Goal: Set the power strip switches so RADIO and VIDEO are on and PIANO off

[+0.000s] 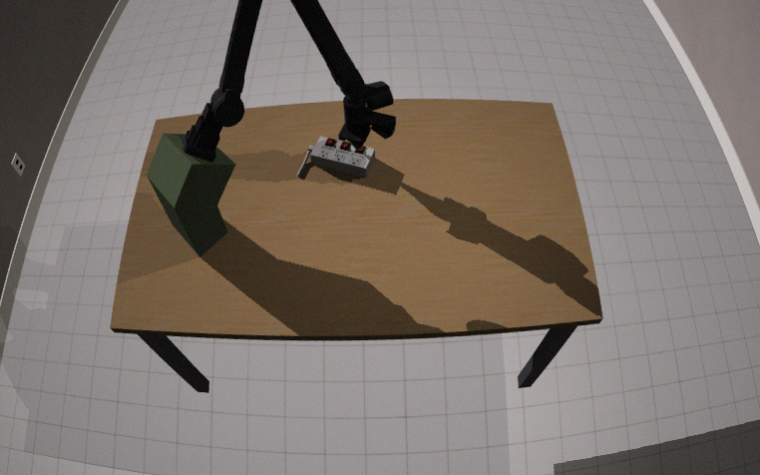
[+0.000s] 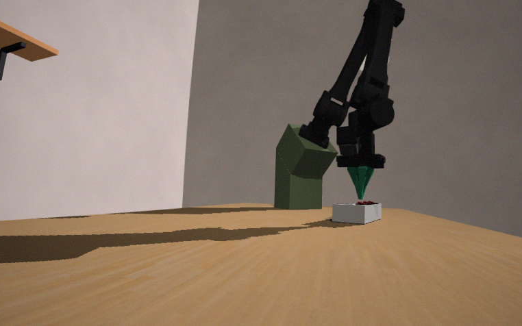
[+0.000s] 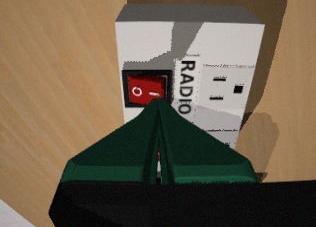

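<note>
- Hand (image 3: 159,106) pressed together, holding nothing; its green tip sits at the near edge of the RADIO switch (image 3: 146,90).
- Strip (image 1: 341,156) lies flat on the table (image 1: 489,177), right way up, near the far edge, beside the arm's green base (image 1: 185,177).
- Three red switches in a row (image 1: 344,144); positions too small to read.
- Judged: RADIO press in hand, nothing confirmed set; VIDEO and PIANO remain to be checked.

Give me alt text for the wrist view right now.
The shut green gripper points its tip at the near edge of the red RADIO switch on the white power strip, which lies flat on the wooden table.
</note>
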You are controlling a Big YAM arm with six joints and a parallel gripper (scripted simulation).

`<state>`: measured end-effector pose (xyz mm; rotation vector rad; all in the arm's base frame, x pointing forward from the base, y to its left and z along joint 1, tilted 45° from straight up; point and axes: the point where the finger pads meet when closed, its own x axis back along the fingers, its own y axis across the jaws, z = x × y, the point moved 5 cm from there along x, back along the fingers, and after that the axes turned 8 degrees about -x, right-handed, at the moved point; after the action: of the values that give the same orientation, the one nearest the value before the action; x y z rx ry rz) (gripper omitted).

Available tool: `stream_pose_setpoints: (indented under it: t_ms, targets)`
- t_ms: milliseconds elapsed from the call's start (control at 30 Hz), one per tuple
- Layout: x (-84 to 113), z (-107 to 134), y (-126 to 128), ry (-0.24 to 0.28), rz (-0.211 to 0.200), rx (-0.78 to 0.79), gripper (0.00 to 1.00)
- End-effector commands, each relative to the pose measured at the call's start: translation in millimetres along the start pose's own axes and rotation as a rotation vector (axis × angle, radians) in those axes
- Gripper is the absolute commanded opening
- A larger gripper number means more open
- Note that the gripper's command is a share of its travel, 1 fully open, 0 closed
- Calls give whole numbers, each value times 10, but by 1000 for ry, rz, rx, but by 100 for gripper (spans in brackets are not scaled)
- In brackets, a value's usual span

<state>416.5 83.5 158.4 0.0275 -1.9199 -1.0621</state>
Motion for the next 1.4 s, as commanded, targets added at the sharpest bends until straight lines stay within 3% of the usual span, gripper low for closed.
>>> stream_pose_setpoints:
  t_ms: [0,300,1367]
  targets:
    - [28,29,67,-8,-16,1,0]
    - [-51,32,24,2,-3,-5,0]
    - [-156,-28,113,-9,-20,2,0]
